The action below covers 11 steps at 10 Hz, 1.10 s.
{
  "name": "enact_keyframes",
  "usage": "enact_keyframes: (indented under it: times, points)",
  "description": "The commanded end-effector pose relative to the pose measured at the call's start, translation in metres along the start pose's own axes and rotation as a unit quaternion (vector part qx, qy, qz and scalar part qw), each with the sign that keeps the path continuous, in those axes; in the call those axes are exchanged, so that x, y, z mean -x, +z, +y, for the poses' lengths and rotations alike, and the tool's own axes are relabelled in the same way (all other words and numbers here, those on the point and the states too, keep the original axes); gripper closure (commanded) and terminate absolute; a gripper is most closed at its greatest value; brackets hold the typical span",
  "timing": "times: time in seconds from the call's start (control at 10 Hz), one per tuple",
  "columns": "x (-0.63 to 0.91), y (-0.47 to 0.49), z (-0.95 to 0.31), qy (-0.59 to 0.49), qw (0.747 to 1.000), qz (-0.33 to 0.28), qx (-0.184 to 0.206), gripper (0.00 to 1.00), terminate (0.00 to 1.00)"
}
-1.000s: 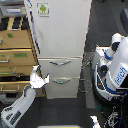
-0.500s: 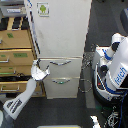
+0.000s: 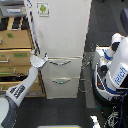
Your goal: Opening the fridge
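1. Reaching up from the near left corner, the arm (image 3: 22, 90) stretches toward the fridge (image 3: 62, 40), which stands tall and white in the middle of the scene.
2. And the gripper (image 3: 38, 60) sits right at the fridge's left edge, level with the seam between the big upper door and the top drawer.
3. Its pale fingers are spread wide, pointing up along the fridge's left edge; whether they have hold of anything, I cannot tell at this size.
4. Up on the door, a small green sticker (image 3: 43, 8) shows near the top left corner.
5. Below, two drawers, each with a curved silver handle: the upper handle (image 3: 64, 62) just right of the gripper, the lower handle (image 3: 62, 80) beneath it.
6. Door and both drawers look closed, flush with the front.
7. Left of the fridge, a tan cabinet (image 3: 15, 47) with drawers stands just behind the arm.
8. Over on the right, a white-and-blue robot body (image 3: 114, 67) stands apart from the fridge on dark floor.
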Motion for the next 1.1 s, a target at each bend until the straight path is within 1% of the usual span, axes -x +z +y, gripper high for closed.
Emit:
enact_keyframes:
  times: [0.1, 0.4, 0.9, 1.1]
  points:
    - [-0.027, 0.012, -0.003, 0.001, 1.000, 0.013, 0.000, 0.00, 0.00]
    - [-0.039, 0.022, 0.037, 0.038, 0.999, 0.013, 0.020, 0.00, 0.00]
    - [-0.044, 0.034, 0.061, 0.023, 1.000, 0.012, -0.012, 0.00, 0.00]
    - [-0.062, 0.034, 0.063, 0.025, 0.999, 0.025, 0.013, 0.00, 0.00]
